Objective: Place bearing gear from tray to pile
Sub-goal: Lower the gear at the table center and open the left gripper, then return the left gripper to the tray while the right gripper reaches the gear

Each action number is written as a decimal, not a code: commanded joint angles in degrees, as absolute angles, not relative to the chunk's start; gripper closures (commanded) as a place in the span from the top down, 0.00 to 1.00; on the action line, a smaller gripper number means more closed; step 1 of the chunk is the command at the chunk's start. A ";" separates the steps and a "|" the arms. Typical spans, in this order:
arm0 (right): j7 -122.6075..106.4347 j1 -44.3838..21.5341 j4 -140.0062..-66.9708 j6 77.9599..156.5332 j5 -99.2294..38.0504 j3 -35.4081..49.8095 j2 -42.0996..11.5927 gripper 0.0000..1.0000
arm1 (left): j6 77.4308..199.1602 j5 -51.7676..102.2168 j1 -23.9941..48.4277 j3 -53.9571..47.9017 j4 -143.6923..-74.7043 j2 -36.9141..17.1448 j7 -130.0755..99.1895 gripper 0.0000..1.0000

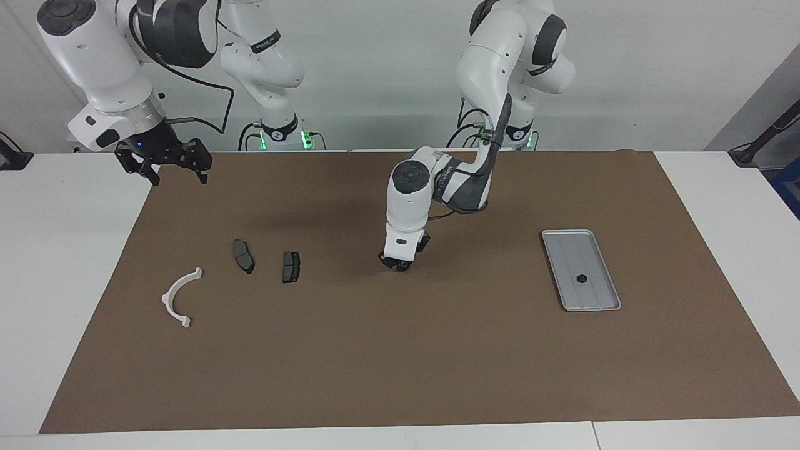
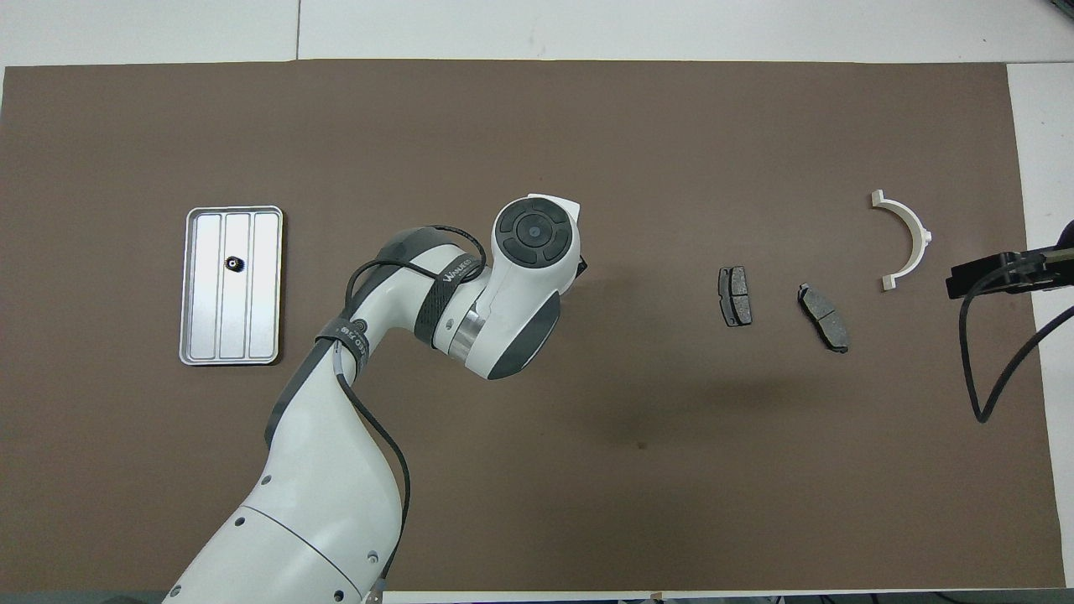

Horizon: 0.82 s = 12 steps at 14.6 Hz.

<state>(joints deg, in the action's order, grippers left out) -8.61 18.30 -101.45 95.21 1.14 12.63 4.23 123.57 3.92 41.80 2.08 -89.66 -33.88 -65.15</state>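
The silver tray (image 1: pixel 595 296) (image 2: pixel 205 323) lies toward the left arm's end of the mat. One small black bearing gear (image 1: pixel 582 279) (image 2: pixel 232 264) rests in it. The pile is a white curved bracket (image 1: pixel 180 297) (image 2: pixel 906 239) and two dark pads (image 1: pixel 243 256) (image 1: pixel 290 266) toward the right arm's end. My left gripper (image 1: pixel 395 264) hangs low over the middle of the mat, between tray and pile. Its own hand hides it from above, but it holds something small. My right gripper (image 1: pixel 179 179) waits open high over the mat's side edge, just beyond the bracket.
A brown mat (image 1: pixel 400 362) covers most of the white table. The left arm's elbow and forearm (image 2: pixel 470 310) stretch over the mat between the tray and the pads. A black cable (image 2: pixel 977 369) hangs from the right arm near the bracket.
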 commanded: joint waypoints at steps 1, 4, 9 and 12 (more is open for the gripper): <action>-9.94 18.55 -103.62 96.94 0.79 12.74 5.80 1.00 | 125.07 2.90 42.89 3.16 -91.23 -33.66 -66.45 0.00; -9.84 18.63 -106.08 97.91 0.44 12.74 6.68 1.00 | 124.81 2.99 42.98 3.16 -91.67 -33.57 -66.53 0.24; -9.32 18.20 -104.60 102.73 0.18 12.83 2.75 1.00 | 115.41 -0.44 39.57 4.65 -89.28 -29.12 -65.75 1.00; -4.50 14.61 -96.36 102.57 0.96 13.01 -5.51 1.00 | 113.65 -0.53 32.90 4.57 -92.63 -24.79 -57.43 1.00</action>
